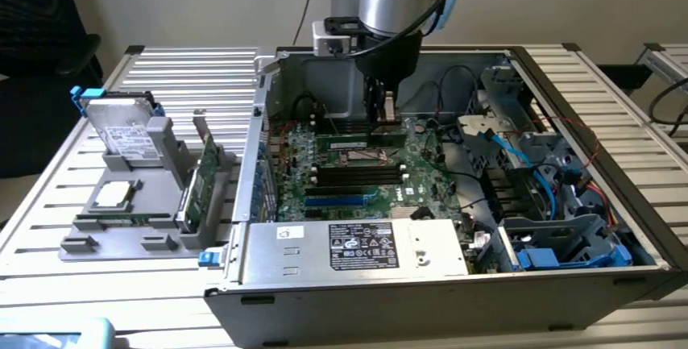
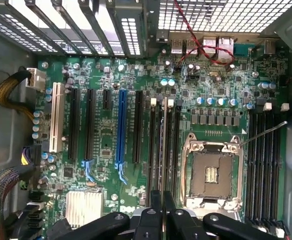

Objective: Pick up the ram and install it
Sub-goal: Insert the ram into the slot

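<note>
The ram [image 2: 162,145] is a thin green stick seen edge-on in the wrist view, running lengthwise over the black memory slots [image 2: 153,150] beside the CPU socket [image 2: 213,172]. My gripper [image 2: 161,212] is shut on its middle, one dark finger on each side. In the exterior view the gripper [image 1: 384,115] reaches down into the open computer case, with the ram [image 1: 350,131] held edge-down between its fingers, above the motherboard [image 1: 355,196]. I cannot tell whether the stick is touching a slot.
The case walls [image 1: 258,123], the power supply [image 1: 355,244] and drive cages with blue cables [image 1: 559,204] surround the board. Left of the case, a grey holder [image 1: 118,240] carries a hard drive [image 1: 124,131], an expansion card [image 1: 205,176] and a second green stick [image 1: 118,220].
</note>
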